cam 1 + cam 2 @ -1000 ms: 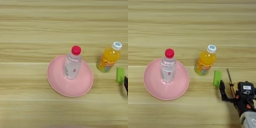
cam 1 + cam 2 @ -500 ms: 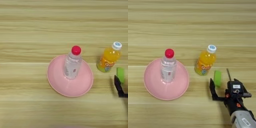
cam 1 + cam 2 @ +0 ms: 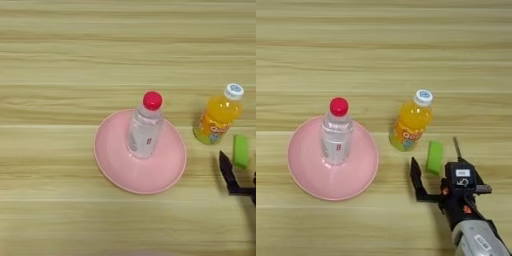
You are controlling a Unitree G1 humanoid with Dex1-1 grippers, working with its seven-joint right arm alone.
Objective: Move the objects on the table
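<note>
Tan wood grain with horizontal streaks fills your whole view: that is the counter (image 3: 381, 45); a pink plate (image 3: 303, 177) sits left of centre on it, and a clear water bottle (image 3: 336, 135) with a red cap stands upright on that plate; at about three o'clock from the plate, apart from its rim, you see an orange juice bottle (image 3: 410, 122) with a white cap, also upright.

Your green block (image 3: 434, 157) lies flat on the counter at roughly five o'clock from the juice bottle, just beside its base but not touching it; its long side runs nearly toward twelve o'clock. At three o'clock from the block, the thin metal shaft of the screwdriver (image 3: 456, 148) shows, pointing toward twelve; its handle is hidden under the tool, so you cannot see its colours.

The right tool (image 3: 443, 182) comes in from five o'clock on a silver forearm; its black fingers are spread, one finger (image 3: 416, 180) standing at seven o'clock from the block and clear of it, the other side reaching out toward three o'clock; the block sits just beyond the tool's body at eleven o'clock; nothing is pinched between the fingers.
</note>
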